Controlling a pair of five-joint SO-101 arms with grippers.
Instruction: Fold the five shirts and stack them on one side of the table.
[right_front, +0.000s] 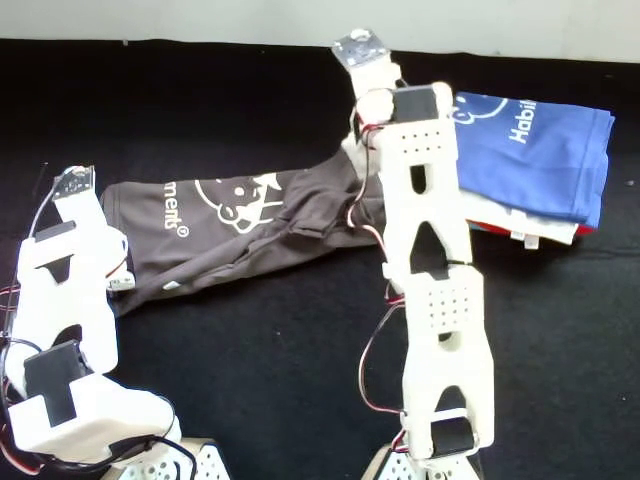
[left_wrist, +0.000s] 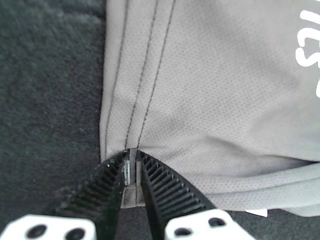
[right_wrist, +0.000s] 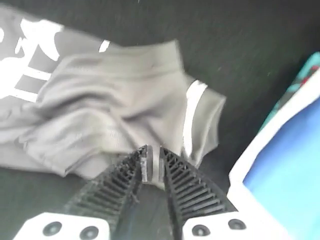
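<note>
A grey shirt (right_front: 240, 230) with white print lies stretched across the middle of the black table (right_front: 250, 380). My left gripper (right_front: 118, 283) is at the shirt's left end. In the left wrist view the left gripper (left_wrist: 131, 170) is shut on the stitched hem corner of the grey shirt (left_wrist: 215, 100). My right gripper (right_front: 352, 150) is at the shirt's right end, partly hidden under its own arm. In the right wrist view the right gripper (right_wrist: 151, 162) pinches a bunched edge of the grey shirt (right_wrist: 110, 100).
At the back right lies a stack of folded shirts, with a blue shirt (right_front: 530, 160) on top, then a white one (right_front: 530, 235) and a red one (right_front: 490, 228). The blue shirt (right_wrist: 290, 180) is close beside my right gripper. Bare black table stretches along the front.
</note>
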